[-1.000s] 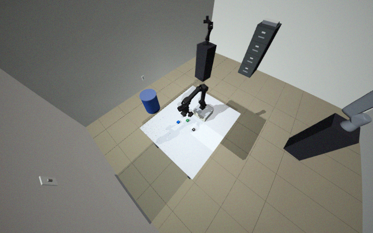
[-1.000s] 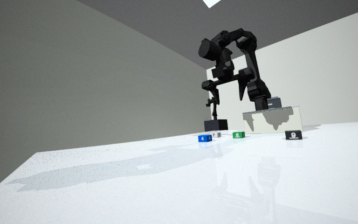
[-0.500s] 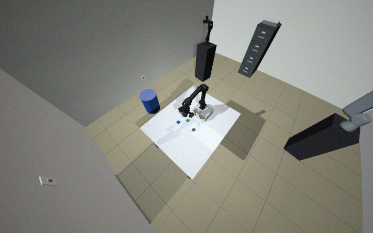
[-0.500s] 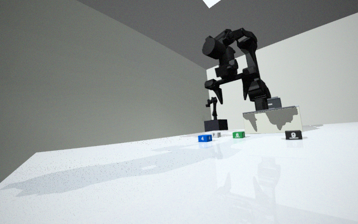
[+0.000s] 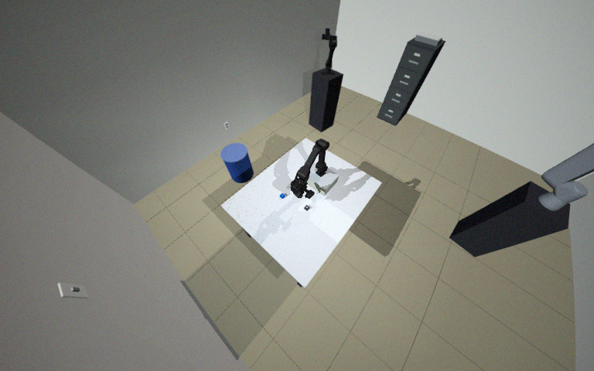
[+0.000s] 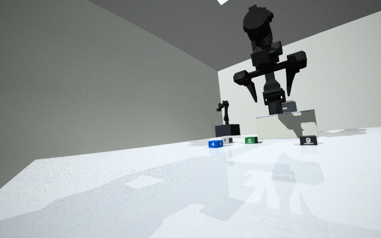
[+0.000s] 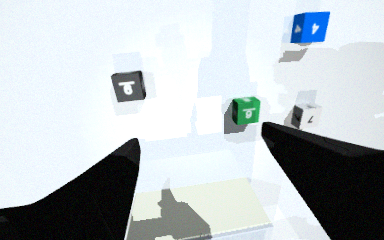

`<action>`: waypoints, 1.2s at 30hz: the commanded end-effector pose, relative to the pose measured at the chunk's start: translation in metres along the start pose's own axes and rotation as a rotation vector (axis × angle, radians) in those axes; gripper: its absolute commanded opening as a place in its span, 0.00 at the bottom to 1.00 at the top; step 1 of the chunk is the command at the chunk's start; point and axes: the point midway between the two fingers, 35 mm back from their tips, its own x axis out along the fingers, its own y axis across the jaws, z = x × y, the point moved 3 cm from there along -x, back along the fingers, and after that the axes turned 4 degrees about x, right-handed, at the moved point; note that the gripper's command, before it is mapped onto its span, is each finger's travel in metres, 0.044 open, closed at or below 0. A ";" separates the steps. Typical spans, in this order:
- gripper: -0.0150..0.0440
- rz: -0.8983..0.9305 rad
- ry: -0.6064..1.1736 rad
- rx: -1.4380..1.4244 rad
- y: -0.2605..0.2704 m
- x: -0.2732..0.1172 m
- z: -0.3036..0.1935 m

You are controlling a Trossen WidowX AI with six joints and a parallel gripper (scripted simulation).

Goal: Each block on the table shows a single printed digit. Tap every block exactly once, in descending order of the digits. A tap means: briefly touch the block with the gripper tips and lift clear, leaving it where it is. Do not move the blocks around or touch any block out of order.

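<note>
While the fingers [image 6: 272, 98] hang well above the table [image 5: 280, 244] [image 6: 112, 190], spread wide with nothing between them, the four blocks sit apart below. The 9 [image 5: 307, 207] [image 6: 308, 140] [image 7: 128, 87] is off to one side; the green 6 [image 6: 250, 140] [image 7: 246, 110] lies between it and the pair of the white 7 [image 6: 227, 140] [image 7: 306, 116] and the blue 4 [image 5: 282, 195] [image 6: 215, 144] [image 7: 310, 27].

Order should run 9, 7, 6, 4. Whether any tap is done cannot be told; if none is, the 9 comes first. Line one fingertip up over its top, or narrow the fingers first, since spread tips could straddle it. Come straight down, slowly, stop at first contact, then lift straight up. Travel high, clear of the 6, which a low sweep could brush.
</note>
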 end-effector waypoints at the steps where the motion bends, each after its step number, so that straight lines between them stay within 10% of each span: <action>1: 0.93 0.007 -0.006 -0.005 0.061 -0.002 0.004; 26: 0.93 0.008 -0.006 -0.003 0.067 -0.002 0.006; 36: 0.93 0.005 -0.023 0.035 -0.055 -0.005 0.062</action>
